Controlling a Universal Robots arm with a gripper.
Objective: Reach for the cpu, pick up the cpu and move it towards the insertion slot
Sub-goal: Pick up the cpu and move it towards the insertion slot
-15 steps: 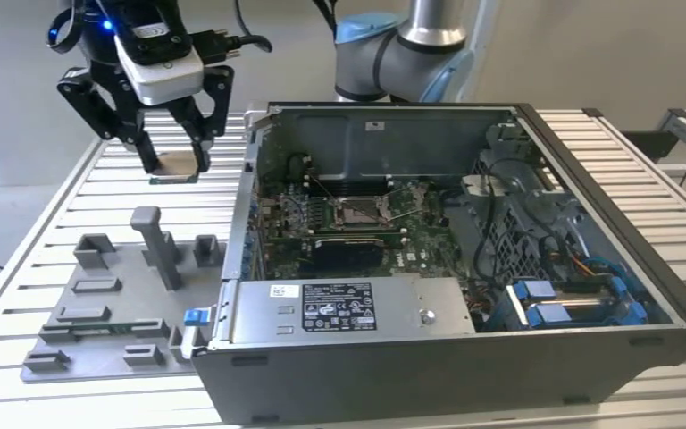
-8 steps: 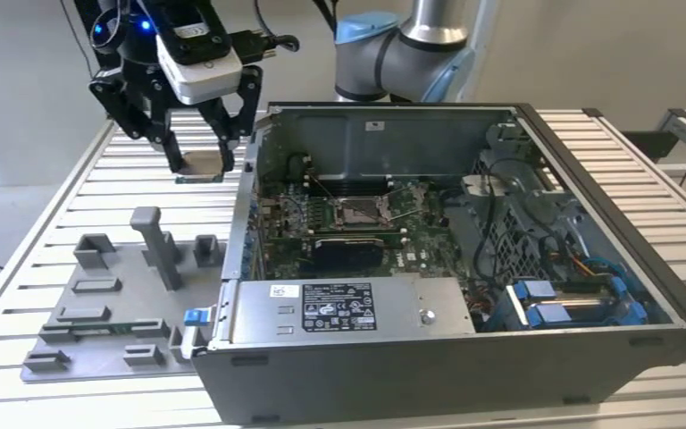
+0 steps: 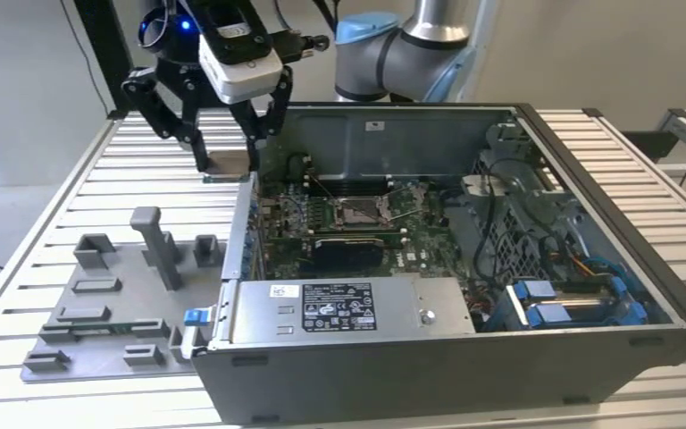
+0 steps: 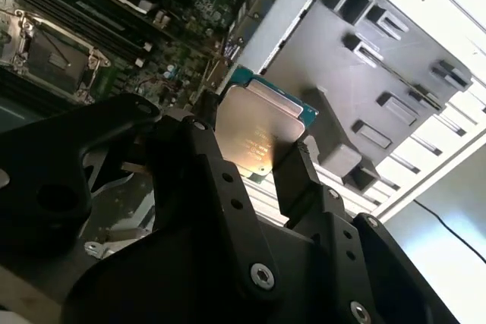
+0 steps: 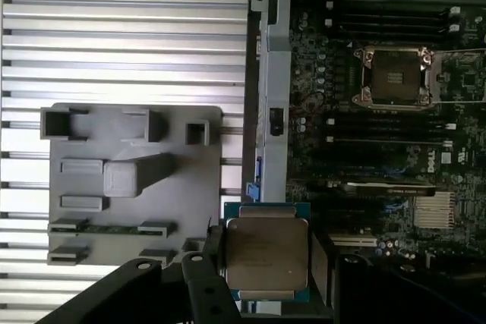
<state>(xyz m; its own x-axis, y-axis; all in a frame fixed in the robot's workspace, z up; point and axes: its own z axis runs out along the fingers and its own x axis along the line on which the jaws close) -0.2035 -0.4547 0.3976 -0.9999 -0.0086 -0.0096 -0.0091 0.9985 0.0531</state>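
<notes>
My gripper is shut on the cpu, holding it in the air over the slatted table, just outside the open computer case's left wall in the exterior view. In both wrist views the cpu shows its silvery metal face and teal edge, clamped between the black fingers. The insertion slot is a silver-framed square socket with a dark centre on the green board inside the case, off to the exterior view's right of the gripper. The slot also shows in both wrist views, apart from the cpu.
A grey fixture tray with raised blocks and a tall post lies on the table at the exterior view's left of the case. The case wall stands between the gripper and the board. A power supply and cables fill the case's front and right.
</notes>
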